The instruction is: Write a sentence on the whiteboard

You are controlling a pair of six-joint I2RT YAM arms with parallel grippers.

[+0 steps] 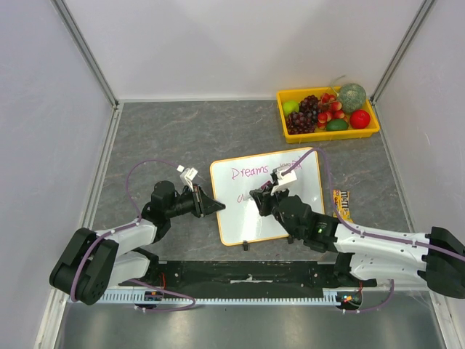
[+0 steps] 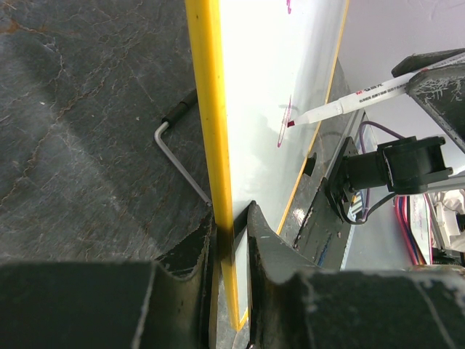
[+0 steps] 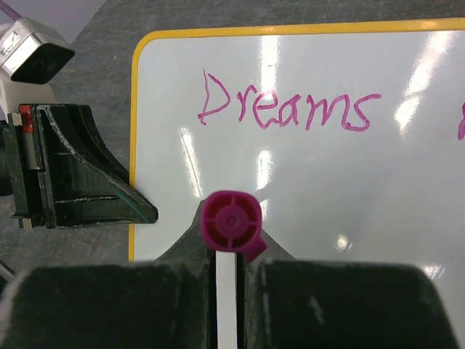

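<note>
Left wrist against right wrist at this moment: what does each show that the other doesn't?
Only the left wrist: the marker tip meeting the whiteboard beside a stroke, and the board's bent wire foot behind it. Only the right wrist: the written word Dreams and the marker's magenta end cap. Both: the whiteboard, the left hand clamped on its frame edge, and the marker held in the shut right hand.
</note>
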